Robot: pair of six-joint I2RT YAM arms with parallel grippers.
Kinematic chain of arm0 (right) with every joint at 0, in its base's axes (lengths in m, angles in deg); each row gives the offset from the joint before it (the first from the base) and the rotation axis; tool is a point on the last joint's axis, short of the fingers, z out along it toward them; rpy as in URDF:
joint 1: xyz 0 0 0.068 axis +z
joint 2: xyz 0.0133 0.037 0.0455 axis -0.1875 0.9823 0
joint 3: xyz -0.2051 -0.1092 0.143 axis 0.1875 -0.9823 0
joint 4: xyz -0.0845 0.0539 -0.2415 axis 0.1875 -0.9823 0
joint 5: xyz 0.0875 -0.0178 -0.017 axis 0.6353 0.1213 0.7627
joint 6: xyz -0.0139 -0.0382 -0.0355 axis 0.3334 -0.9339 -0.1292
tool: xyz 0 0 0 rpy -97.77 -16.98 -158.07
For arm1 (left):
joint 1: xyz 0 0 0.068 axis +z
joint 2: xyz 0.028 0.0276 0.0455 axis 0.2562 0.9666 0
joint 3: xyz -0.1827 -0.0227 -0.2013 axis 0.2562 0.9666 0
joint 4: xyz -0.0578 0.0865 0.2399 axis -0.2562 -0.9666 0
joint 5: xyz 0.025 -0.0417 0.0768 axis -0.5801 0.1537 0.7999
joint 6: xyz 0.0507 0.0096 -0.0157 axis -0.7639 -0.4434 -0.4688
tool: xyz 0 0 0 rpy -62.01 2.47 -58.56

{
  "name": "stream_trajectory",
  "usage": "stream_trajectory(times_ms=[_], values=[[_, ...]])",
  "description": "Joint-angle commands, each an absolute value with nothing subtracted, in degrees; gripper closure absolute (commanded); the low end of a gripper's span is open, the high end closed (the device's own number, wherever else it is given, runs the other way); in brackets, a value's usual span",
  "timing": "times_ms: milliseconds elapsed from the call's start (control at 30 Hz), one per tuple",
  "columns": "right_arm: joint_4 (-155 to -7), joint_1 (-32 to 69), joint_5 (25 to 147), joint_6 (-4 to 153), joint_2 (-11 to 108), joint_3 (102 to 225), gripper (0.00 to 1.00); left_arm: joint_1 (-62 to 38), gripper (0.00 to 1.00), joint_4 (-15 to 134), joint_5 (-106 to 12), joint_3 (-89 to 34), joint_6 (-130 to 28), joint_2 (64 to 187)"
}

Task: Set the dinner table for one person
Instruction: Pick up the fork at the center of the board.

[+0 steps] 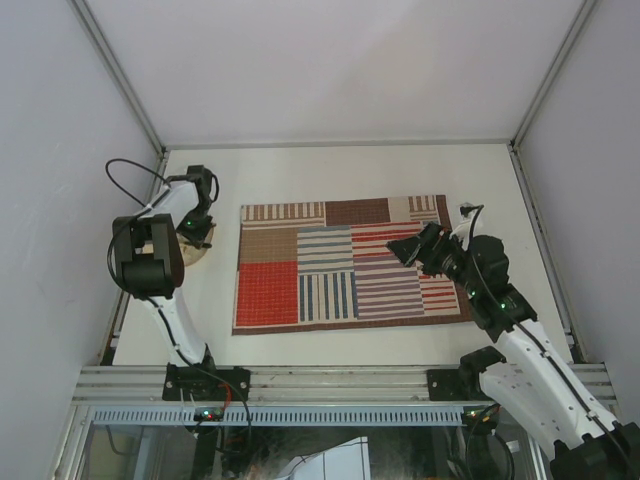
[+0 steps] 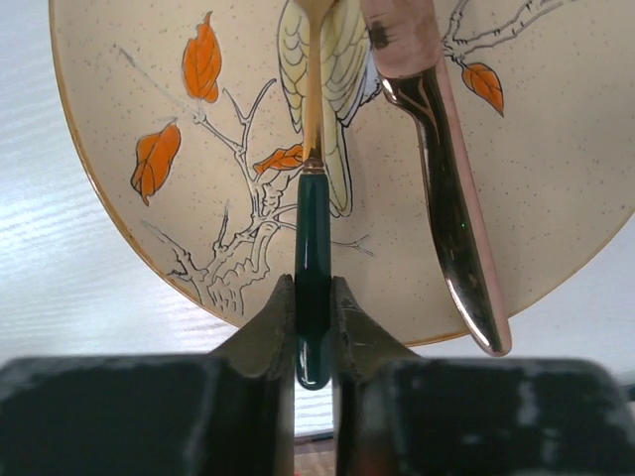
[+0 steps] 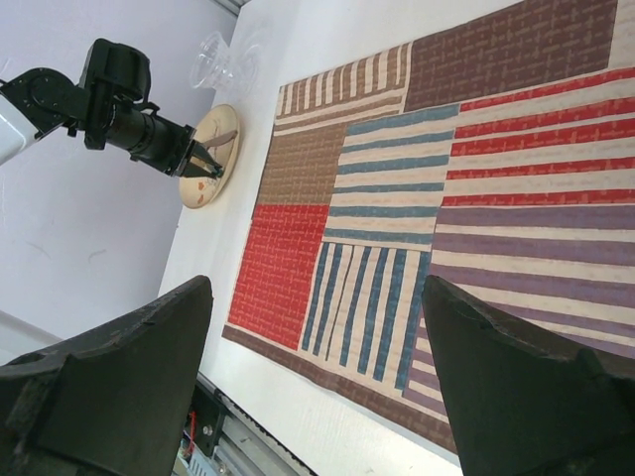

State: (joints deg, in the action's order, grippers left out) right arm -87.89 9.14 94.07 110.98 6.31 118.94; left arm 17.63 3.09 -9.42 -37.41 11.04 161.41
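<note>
Top view: left gripper (image 1: 196, 232) down over plate (image 1: 205, 255) on left side of dinner table (image 1: 330, 170), just beside patchwork placemat (image 1: 350, 265) at centre. Right gripper (image 1: 408, 247) hovering above placemat's right part, prob. waiting its turn. Matte white tabletop w/ alu rails, pale walls on three sides.

Left wrist: pinched tight on green-handled utensil (image 2: 314, 238), gold neck, head out of frame. Lying on bird-and-leaf plate next to copper knife (image 2: 446, 198), likely parked there pending transfer to placemat.

Right wrist: spread wide, nothing held. Clear glass (image 3: 213, 61) beyond plate, far left.
</note>
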Motion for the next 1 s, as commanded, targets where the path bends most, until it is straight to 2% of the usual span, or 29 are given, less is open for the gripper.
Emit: stream_trajectory(times_ms=[0, 600, 967], values=[[-86.5, 9.1, 94.1, 111.5, 6.7, 119.0, 0.14, 18.1, 0.98, 3.6, -9.8, -39.9, 10.2, 161.6], [-83.9, 9.3, 94.5, 112.1, 9.1, 118.1, 0.14, 17.3, 1.00, 7.5, -7.9, -30.6, 13.1, 153.0], [-83.5, 9.6, 94.1, 111.8, 9.6, 117.7, 0.14, 11.3, 1.00, 7.3, -0.6, -25.3, 14.6, 142.2]])
